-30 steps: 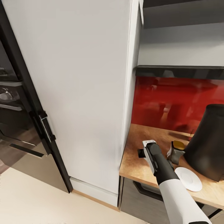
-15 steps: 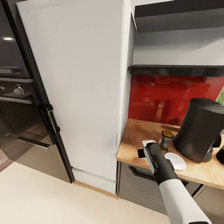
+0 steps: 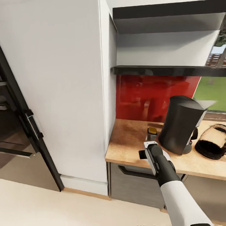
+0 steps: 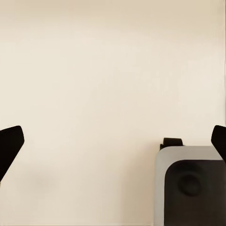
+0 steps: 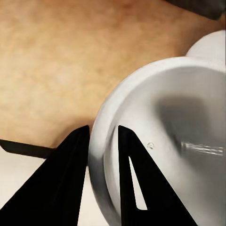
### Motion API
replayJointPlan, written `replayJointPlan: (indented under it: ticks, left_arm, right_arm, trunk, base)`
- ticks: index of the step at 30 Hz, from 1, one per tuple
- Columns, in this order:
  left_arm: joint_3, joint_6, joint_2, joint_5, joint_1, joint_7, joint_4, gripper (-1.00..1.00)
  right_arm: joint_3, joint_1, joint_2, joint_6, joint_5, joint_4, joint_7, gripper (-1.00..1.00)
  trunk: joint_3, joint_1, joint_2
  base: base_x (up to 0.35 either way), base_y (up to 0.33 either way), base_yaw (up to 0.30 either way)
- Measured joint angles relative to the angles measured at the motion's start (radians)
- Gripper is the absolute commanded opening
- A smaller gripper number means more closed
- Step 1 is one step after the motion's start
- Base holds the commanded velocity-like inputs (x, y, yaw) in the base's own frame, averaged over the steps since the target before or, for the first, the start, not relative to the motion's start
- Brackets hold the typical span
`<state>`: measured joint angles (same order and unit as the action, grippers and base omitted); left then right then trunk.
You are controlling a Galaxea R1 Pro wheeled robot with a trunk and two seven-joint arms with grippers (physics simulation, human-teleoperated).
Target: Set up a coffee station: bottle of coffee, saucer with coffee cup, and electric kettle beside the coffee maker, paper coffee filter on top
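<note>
1. A tall white cabinet [image 3: 59, 88], flat and matte, stands against the left end of the counter, with a dark oven front [image 3: 12, 131] on its far side.
2. The wooden countertop [image 3: 128, 141], warm and mottled in grain, runs rightward under a glossy red backsplash [image 3: 150, 94] and a dark shelf [image 3: 169, 70].
3. The coffee maker [image 3: 181, 124], a matte black tapered tower, stands on the counter; a rounded glass electric kettle sits just to its right.
4. The right arm [image 3: 171, 182], white sleeve with black forearm, reaches over the counter's front edge.
5. The coffee cup [image 5: 165, 141], smooth white and round-rimmed, is held over the countertop edge; the right gripper [image 5: 101, 141] pinches its wall, one black finger outside and one inside the rim (seen in the right wrist view).
6. The bottle of coffee [image 3: 152, 133], small with a yellow lid, stands on the counter just left of the coffee maker.
7. The left gripper [image 4: 113, 141] hangs over pale floor [image 4: 94, 70], black fingertips spread wide apart.
</note>
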<state>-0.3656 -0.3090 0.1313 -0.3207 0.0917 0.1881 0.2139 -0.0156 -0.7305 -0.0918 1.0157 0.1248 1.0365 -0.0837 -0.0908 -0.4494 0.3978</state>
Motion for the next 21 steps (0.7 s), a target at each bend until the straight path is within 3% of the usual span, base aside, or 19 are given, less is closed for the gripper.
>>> replayJointPlan:
  ticks: [12, 21]
  left_arm:
    - [0.000, 0.000, 0.000, 0.000, 0.000, 0.000, 0.000, 1.00]
    - [-0.007, 0.000, 0.000, 0.002, 0.000, 0.000, 0.000, 1.00]
  right_arm:
    - [-0.002, 0.000, -0.001, 0.000, 0.000, 0.000, 0.000, -1.00]
    - [0.000, 0.000, 0.001, 0.000, 0.002, -0.002, 0.000, -1.00]
  trunk:
    - [0.011, 0.000, 0.000]
    - [0.013, 0.000, 0.000]
  base:
    - [0.000, 0.000, -0.253]
    - [0.164, 0.000, -0.032]
